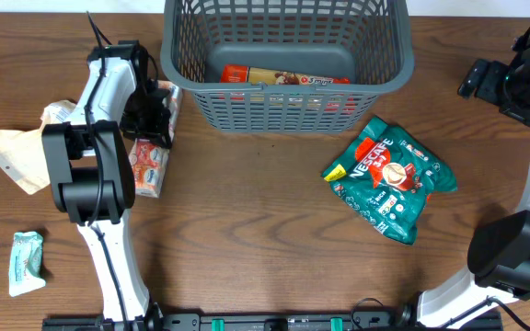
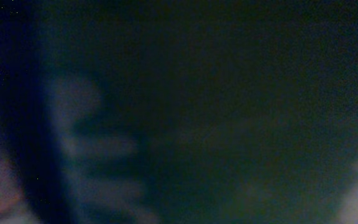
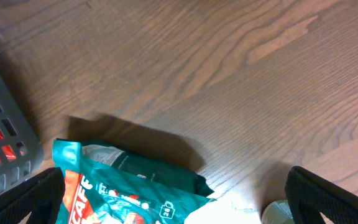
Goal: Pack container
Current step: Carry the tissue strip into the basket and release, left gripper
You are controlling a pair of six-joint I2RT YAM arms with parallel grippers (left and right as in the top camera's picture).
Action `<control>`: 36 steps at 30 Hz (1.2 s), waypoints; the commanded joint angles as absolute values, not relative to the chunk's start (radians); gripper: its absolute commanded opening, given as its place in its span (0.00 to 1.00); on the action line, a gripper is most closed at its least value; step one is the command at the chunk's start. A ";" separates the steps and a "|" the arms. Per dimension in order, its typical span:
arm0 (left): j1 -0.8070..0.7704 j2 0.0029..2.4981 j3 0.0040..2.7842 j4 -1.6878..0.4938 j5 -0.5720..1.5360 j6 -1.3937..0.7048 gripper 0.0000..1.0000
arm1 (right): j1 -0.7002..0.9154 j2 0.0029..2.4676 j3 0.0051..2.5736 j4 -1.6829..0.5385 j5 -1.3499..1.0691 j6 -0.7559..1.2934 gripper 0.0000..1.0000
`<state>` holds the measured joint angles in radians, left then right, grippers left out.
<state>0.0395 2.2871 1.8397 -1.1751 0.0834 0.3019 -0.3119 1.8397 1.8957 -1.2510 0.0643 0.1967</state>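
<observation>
The dark grey slotted container [image 1: 389,69] stands at the far middle of the table, with a red and tan packet [image 1: 283,76] lying inside. It also shows at the left edge of the right wrist view [image 3: 5,149]. My left gripper [image 1: 155,115] is low over the top end of a pink and white snack packet [image 1: 148,165], left of the container. The left wrist view is dark and blurred, so its jaws do not show. My right gripper [image 1: 482,79] is open and empty, raised at the far right [image 3: 176,193].
A green Nescafe bag [image 1: 389,176] lies in front of the container's right corner, also in the right wrist view [image 3: 123,193]. A beige paper bag [image 1: 17,152] lies at the left edge. A small mint packet [image 1: 26,262] lies front left.
</observation>
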 commanded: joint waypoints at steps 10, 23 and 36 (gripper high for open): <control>0.133 1.740 1.868 -1.007 0.091 0.015 0.06 | -0.307 1.835 1.893 -1.250 0.078 0.167 0.99; -0.184 1.446 1.871 -0.620 0.333 0.514 0.06 | -0.307 1.835 1.893 -1.249 0.078 0.151 0.99; -0.416 1.672 1.871 -0.428 0.332 1.026 0.06 | -0.307 1.835 1.893 -1.267 0.066 0.151 0.99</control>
<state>-0.4160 1.5921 1.8519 -0.4381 0.3267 0.8413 -0.3115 1.8397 1.8957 -1.2636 0.0669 0.1669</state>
